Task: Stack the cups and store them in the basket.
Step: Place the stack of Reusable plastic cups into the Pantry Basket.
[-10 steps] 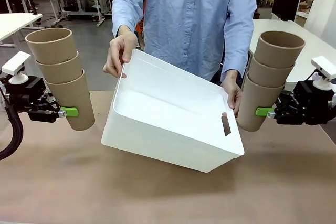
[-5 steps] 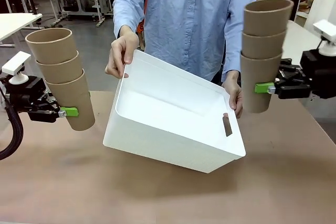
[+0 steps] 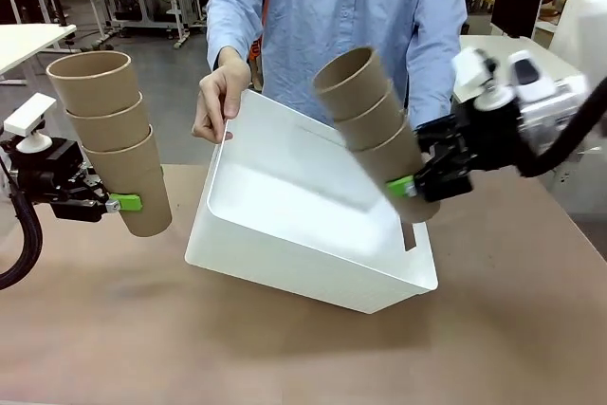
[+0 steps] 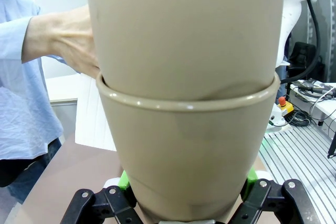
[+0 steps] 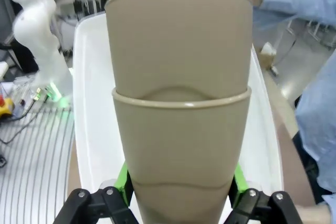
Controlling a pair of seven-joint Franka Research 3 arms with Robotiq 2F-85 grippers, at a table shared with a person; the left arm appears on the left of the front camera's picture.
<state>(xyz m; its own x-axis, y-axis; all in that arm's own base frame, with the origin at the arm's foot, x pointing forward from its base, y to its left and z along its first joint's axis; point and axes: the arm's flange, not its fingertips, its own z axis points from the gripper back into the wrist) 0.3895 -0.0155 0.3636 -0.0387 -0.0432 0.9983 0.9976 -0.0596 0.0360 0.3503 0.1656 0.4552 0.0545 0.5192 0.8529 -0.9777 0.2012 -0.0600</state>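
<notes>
1. Cups (image 4: 184, 103), tan and tapered, are nesting in threes: the left stack (image 3: 112, 139) is standing upright beside the white basket (image 3: 285, 234), and the right stack (image 3: 372, 125) is leaning over its opening.
2. A person's hand (image 3: 220, 101) is gripping the basket's far corner, which is tilting above the table (image 3: 285, 358).
3. The left gripper (image 3: 128, 203) is clamping its stack's bottom cup, and the right gripper (image 3: 410, 189) is doing likewise.

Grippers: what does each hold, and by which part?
Left gripper holds a three-cup stack by the bottom cup's lower wall; right gripper holds its tilted three-cup stack the same way.
</notes>
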